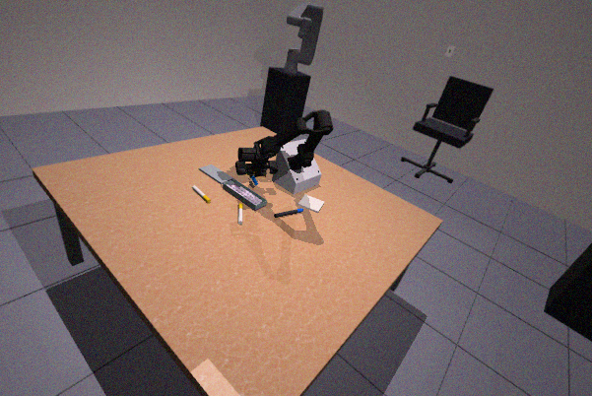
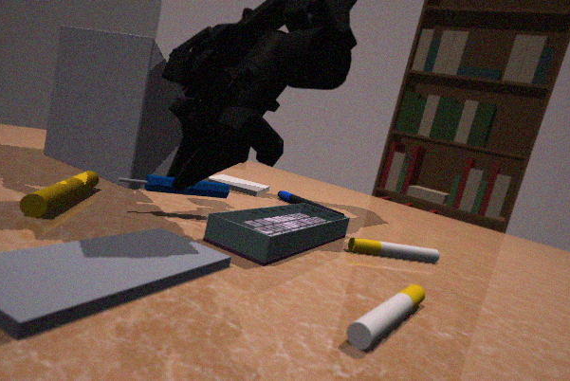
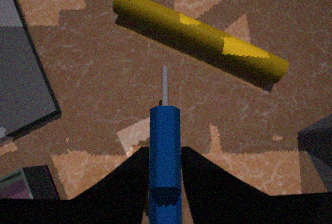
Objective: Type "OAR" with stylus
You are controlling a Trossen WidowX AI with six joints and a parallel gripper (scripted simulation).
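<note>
The blue stylus has a thin grey tip. My gripper is shut on its blue body. In the exterior view the stylus lies roughly level, a little above the table, with its thin shadow beneath it. In the wrist view the tip points up the picture, towards the yellow cylinder. The keyboard has pale keys inside a raised grey-green rim. It is beside the stylus and not under the tip. Single key letters are too small to read.
A thick yellow cylinder lies beyond the tip. A flat grey slab lies by the keyboard. Two white-and-yellow markers, a black pen with a blue end and a white pad lie around it.
</note>
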